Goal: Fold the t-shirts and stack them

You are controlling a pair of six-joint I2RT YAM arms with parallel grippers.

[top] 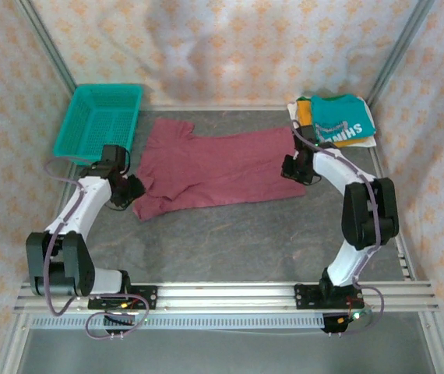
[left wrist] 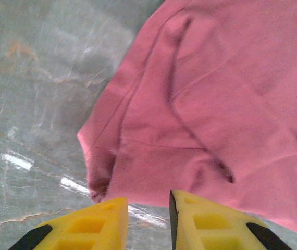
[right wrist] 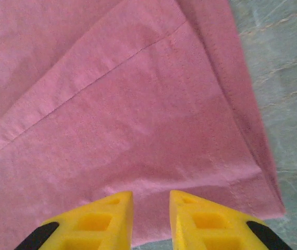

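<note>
Yellow fingers of my left jaws stand parted, released, above the bench beside the maroon shirt; my right jaws likewise, over its hem.

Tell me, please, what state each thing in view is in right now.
maroon t-shirt, on the table, folded in half lengthwise.
teal t-shirt, folded, on top of the pile.
basket, upright, empty.
left hand, open, holding nothing.
right hand, open, holding nothing.

A robot lab's test cell: two arms bolted to an aluminium rail, grey table, cloth walls on metal posts.
</note>
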